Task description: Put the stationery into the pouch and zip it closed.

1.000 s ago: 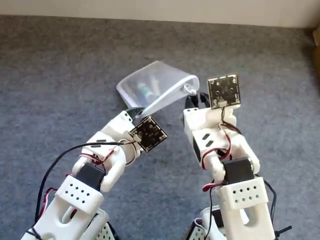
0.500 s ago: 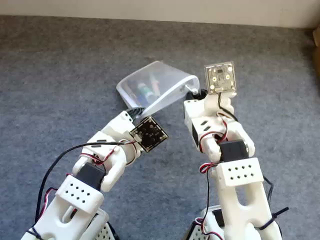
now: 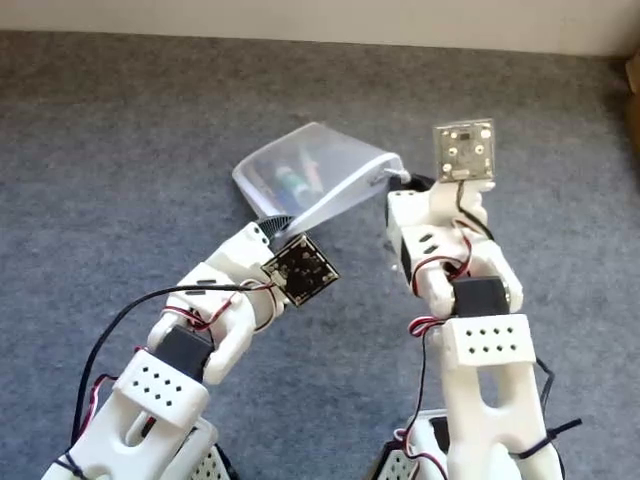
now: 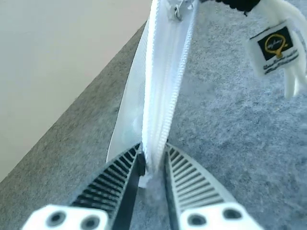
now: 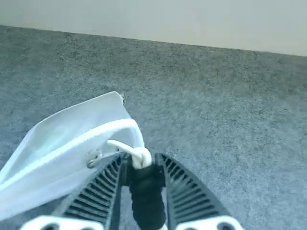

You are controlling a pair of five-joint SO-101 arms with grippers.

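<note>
pouch (image 3: 315,170) stretched between two hands
left hand (image 4: 152,163) pinches its end, right hand (image 5: 140,165) grips the zip pull (image 5: 136,154); grey carpet (image 3: 120,130) below.

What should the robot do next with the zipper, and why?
Probably one short last tug. The right gripper, shut on the white pull cord, should draw the slider away from the left gripper, which pinches the pouch at its other end. The zipper looks closed between them, and the slider sits near the pouch's end, so little travel seems left.
</note>
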